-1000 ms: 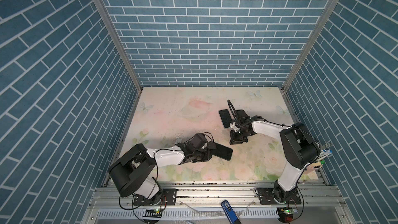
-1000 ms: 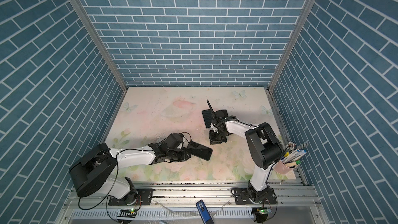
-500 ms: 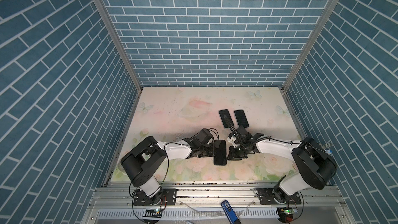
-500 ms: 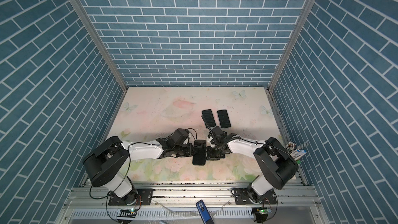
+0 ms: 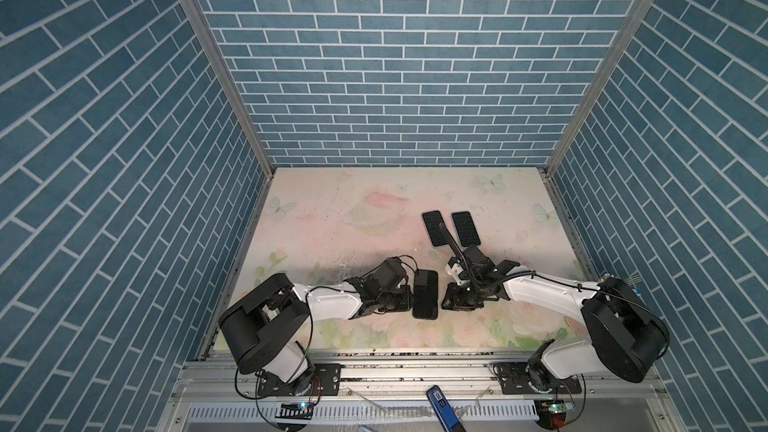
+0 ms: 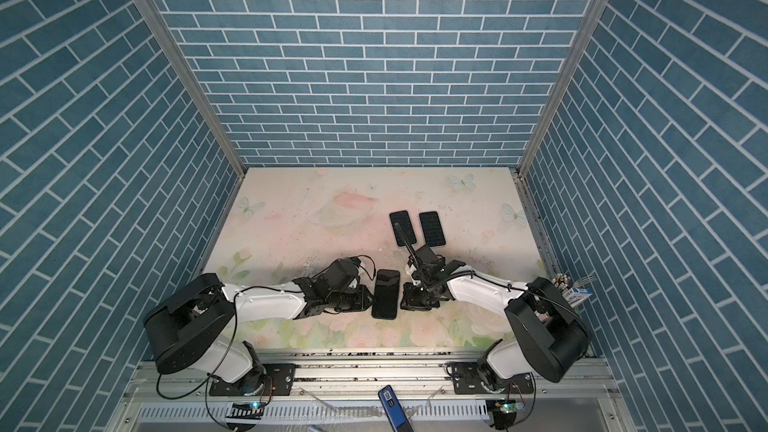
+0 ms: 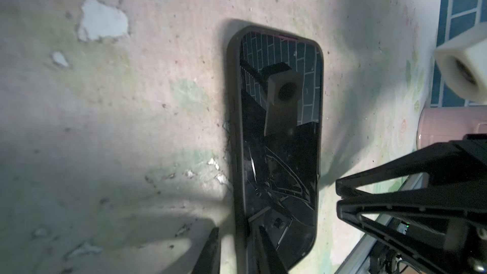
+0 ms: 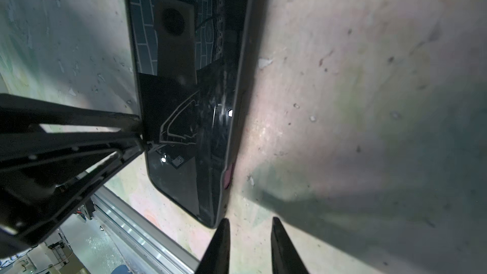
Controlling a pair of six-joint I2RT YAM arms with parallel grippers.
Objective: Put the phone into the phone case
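A black phone (image 7: 279, 127) with a glossy screen sits inside a dark phone case (image 7: 234, 154), flat on the floral mat (image 5: 332, 222) between both arms in both top views (image 5: 425, 293) (image 6: 386, 293). My left gripper (image 7: 237, 230) straddles the case's long left rim, one finger over the screen and one outside, slightly open. My right gripper (image 8: 249, 220) is beside the phone's right side (image 5: 445, 305), slightly open. Only mat shows between its fingers, and one fingertip is close to the case's corner.
Two more dark phone-like slabs (image 5: 432, 228) (image 5: 465, 227) lie side by side farther back. A cup of pens (image 6: 571, 289) stands at the mat's right edge. A blue object (image 5: 440, 401) lies on the front rail. Brick-pattern walls enclose three sides.
The left gripper swung the cased phone from a slant to lie front to back. The right arm came forward from the two back slabs to the phone's right side and opened its jaws a little.
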